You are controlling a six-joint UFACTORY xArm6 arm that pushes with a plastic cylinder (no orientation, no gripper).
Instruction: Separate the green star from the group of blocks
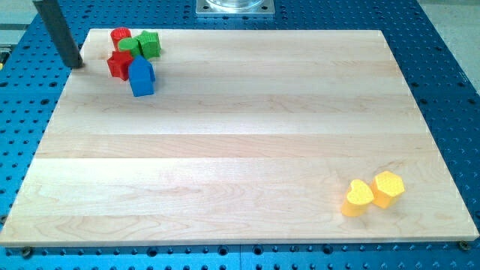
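Note:
The green star (130, 47) lies near the board's top left corner, packed into a tight group. A red round block (120, 35) sits to its upper left, a second green block (150, 43) on its left, and a red star (118, 64) to its lower left. A blue block (141, 77) stands at the group's lower right, against the red star. My tip (76, 66) rests on the board's left edge, a short gap to the left of the red star and touching no block. The rod rises from it toward the view's top left.
A yellow heart (358, 198) and a yellow hexagon (388, 187) sit side by side near the board's bottom right corner. The wooden board (240, 142) lies on a blue perforated table. A metal base plate (235, 7) shows at the view's top.

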